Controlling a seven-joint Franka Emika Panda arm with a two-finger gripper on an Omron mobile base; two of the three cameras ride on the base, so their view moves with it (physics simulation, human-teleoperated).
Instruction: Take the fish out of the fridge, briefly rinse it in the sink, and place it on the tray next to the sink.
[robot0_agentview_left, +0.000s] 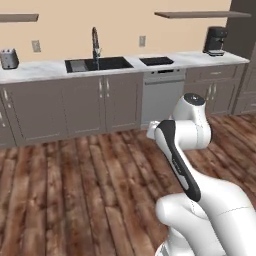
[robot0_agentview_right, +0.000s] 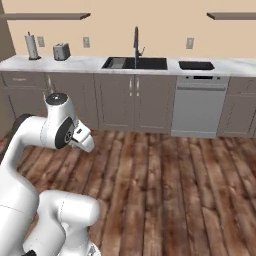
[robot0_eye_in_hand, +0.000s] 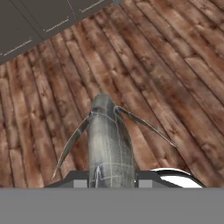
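Wooden floor (robot0_eye_in_hand: 175, 65) lies below the fish (robot0_eye_in_hand: 109, 144) pinched between parted fingers (robot0_eye_in_hand: 146, 180); a loose pinch could drop it before the sink (robot0_agentview_left: 100, 64).

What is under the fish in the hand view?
Brown wooden floor planks lie below the fish, which the gripper holds. Grey cabinet fronts show at top. The floor directly beneath its body is covered.

sink (robot0_agentview_left: 98, 64) in counter, tray (robot0_agentview_left: 156, 61) just right of it; fish (robot0_eye_in_hand: 109, 140) between hand (robot0_eye_in_hand: 114, 178) fingers — above floor

The jaws clamp the grey fish (robot0_eye_in_hand: 109, 140) above wooden floor (robot0_eye_in_hand: 175, 65).
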